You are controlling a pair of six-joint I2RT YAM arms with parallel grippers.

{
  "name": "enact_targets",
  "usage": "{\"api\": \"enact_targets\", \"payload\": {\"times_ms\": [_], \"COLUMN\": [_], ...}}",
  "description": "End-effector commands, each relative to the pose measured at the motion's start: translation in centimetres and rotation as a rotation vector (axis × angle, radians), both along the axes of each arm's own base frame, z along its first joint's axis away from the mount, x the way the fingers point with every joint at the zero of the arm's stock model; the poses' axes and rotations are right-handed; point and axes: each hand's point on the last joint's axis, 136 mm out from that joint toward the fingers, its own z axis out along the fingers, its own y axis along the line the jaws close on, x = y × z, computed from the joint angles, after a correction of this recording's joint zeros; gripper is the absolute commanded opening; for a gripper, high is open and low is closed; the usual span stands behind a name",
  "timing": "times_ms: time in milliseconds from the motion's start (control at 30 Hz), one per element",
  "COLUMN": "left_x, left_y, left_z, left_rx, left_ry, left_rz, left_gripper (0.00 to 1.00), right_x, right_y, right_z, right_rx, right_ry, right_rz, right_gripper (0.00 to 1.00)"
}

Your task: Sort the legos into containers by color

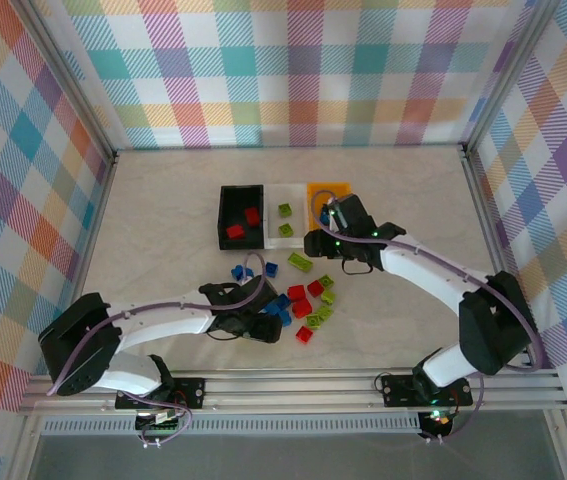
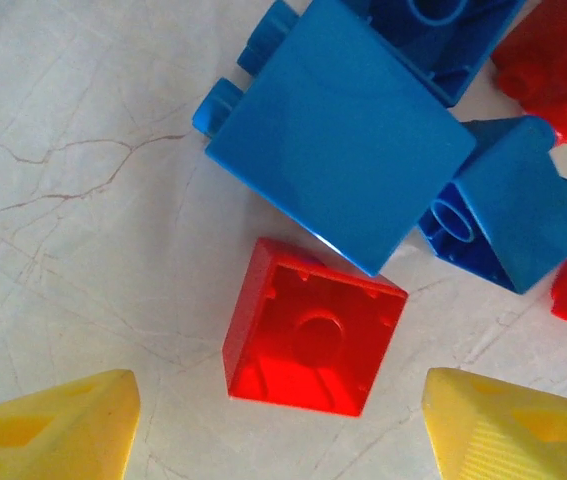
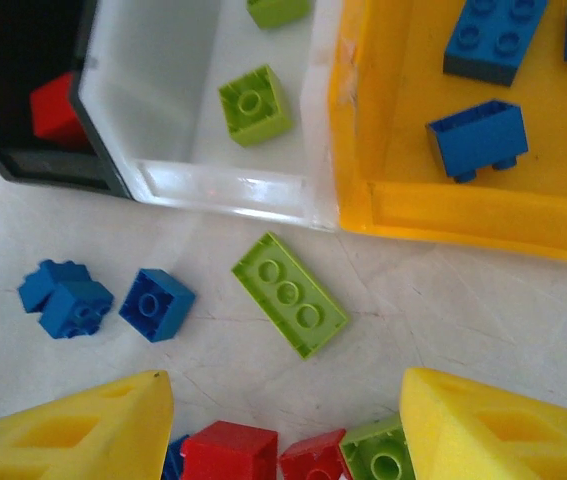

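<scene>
Left claw [image 2: 281, 405] spread above upturned red lego [image 2: 313, 335].

Top cam looks down on whole table [image 1: 163, 230]; 2 wrist cams close above lego pile [image 1: 303, 308].

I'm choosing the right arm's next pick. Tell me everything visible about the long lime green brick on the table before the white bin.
The long lime green plastic brick is a glossy rectangular block lying flat, hollow underside up, on the pale marbled table; three round hollow tubes show in a row. It sits diagonally, just short of where the white plastic bin and orange-yellow plastic bin meet, touching nothing. The right hand hangs open nearby, its yellow fingers not around it.
</scene>
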Motion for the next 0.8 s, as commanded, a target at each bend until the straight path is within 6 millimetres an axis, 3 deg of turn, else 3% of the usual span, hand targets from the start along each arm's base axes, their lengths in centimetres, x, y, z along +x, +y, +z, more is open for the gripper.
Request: {"api": "enact_targets", "payload": {"times_ms": [0,500,633,767], "left_x": [0.8,1.7,2.1,4.6], "left_y": [-0.4,-0.3,0.6,3.0], "left_z": [0.3,0.0,2.3,6.2], "left_rx": [0.046,0.084,0.056,-0.026], "left_ry": [-0.038,-0.071,-0.116,-0.19], "left_rz": [-0.045,-0.059,-0.007,0.129], "left_gripper": [0.71,0.41,0.37,0.35], "right_x": [0.3,0.0,0.0,-0.2], "right_y": [-0.1,-0.8,-0.8,-0.9], "right_z": [1.6,2.5,2.4,2.3], "right_rx": [0.045,0.05,0.052,0.057], "right_ry": [-0.043,-0.065,-0.062,-0.06], "right_rz": [-0.022,-0.034,-0.035,-0.032], "right_gripper": [0.62,0.62,0.62,0.62]}}
